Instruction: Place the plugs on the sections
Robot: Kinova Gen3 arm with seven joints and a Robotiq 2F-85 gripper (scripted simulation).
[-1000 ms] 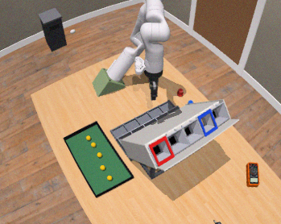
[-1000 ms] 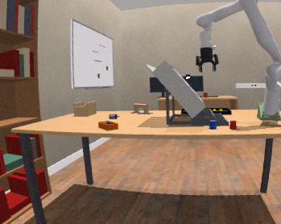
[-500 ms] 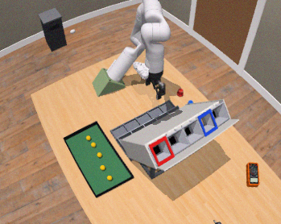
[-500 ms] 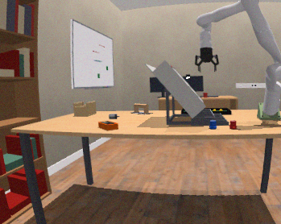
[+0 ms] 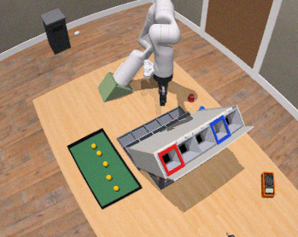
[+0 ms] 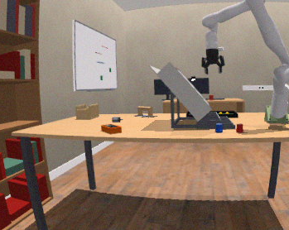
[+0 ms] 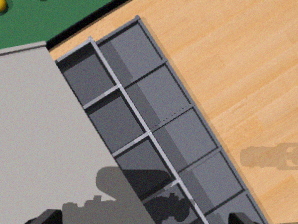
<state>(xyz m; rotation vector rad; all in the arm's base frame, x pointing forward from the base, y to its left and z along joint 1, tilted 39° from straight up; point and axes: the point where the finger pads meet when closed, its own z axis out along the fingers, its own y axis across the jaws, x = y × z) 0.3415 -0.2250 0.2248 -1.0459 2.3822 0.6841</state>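
My gripper [image 5: 162, 101] [image 6: 213, 69] is open and empty, hanging high above the back of the grey sectioned tray [image 5: 149, 126] [image 6: 225, 120] [image 7: 150, 135]. In the wrist view only its fingertips show at the bottom corners. The slanted grey cover [image 5: 159, 142] [image 6: 185, 93] [image 7: 35, 150] hides the pipes. The red-banded funnel [image 5: 171, 158] and the blue-banded funnel [image 5: 221, 129] open on its high side. The red plug [image 5: 190, 98] [image 6: 239, 128] and the blue plug [image 5: 201, 108] [image 6: 219, 127] stand on the table beyond the tray. Several yellow marbles [image 5: 105, 164] lie in the green tray [image 5: 82, 155] [image 7: 40, 22].
An orange multimeter [image 5: 268, 184] [image 6: 111, 128] lies near the table's right end. The arm's green base wedge [image 5: 112, 88] [image 6: 276, 118] sits at the back. Two small cardboard boxes [image 6: 87, 112] [image 6: 145, 110] stand on the table's far side. A black bin [image 5: 55, 31] is on the floor.
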